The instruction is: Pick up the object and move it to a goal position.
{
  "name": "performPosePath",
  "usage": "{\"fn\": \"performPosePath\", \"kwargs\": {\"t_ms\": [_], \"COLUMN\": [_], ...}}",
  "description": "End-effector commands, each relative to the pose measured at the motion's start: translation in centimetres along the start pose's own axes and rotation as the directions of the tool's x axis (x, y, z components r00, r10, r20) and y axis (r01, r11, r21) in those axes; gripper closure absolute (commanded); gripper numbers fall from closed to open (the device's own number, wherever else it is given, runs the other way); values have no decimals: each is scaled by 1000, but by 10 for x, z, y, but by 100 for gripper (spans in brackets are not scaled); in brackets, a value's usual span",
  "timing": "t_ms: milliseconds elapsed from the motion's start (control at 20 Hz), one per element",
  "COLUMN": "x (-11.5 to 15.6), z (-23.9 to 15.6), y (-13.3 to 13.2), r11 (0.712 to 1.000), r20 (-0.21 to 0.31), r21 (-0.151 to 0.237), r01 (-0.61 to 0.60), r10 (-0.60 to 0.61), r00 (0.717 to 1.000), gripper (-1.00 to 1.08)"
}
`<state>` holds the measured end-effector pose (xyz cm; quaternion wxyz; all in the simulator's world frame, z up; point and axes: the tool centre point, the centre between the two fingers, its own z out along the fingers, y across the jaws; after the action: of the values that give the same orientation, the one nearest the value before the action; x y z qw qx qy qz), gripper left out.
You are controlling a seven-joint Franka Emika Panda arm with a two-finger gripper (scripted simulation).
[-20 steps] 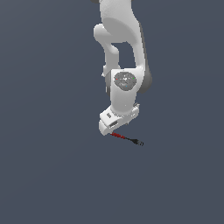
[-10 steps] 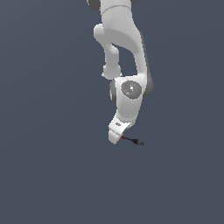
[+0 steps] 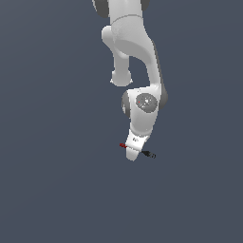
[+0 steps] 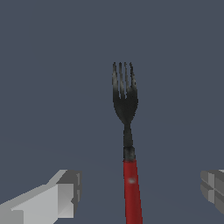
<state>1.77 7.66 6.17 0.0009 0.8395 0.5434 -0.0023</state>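
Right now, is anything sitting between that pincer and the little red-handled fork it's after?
Nothing visible. In the wrist view the fork lies in the open gap between the pincer's two fingers, with only bare grey surface around it. No goal marker shows in either view.

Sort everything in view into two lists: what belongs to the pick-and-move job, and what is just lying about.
Belongs to the job:
- red-handled fork with black metal tines, lying on the surface
- white gripper, its grey fingers apart on either side of the handle, not touching it

Just lying about:
- nothing else; only the plain dark grey surface shows
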Motion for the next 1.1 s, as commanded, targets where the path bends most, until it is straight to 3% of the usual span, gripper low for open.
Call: {"fn": "performPosePath", "kwargs": {"t_ms": [0,500,1050], "x": [3,5,5], "z": [3,9,53], "y": [-1,-1,-2], "r11": [999,998,998], "r20": [-3,-4,-4], "r21": [-1,-1,-1], "r01": [36,61,67], "r10": [-36,-61,-67], "r00": [999,998,998], "gripper": [-92,-92,-92]}}
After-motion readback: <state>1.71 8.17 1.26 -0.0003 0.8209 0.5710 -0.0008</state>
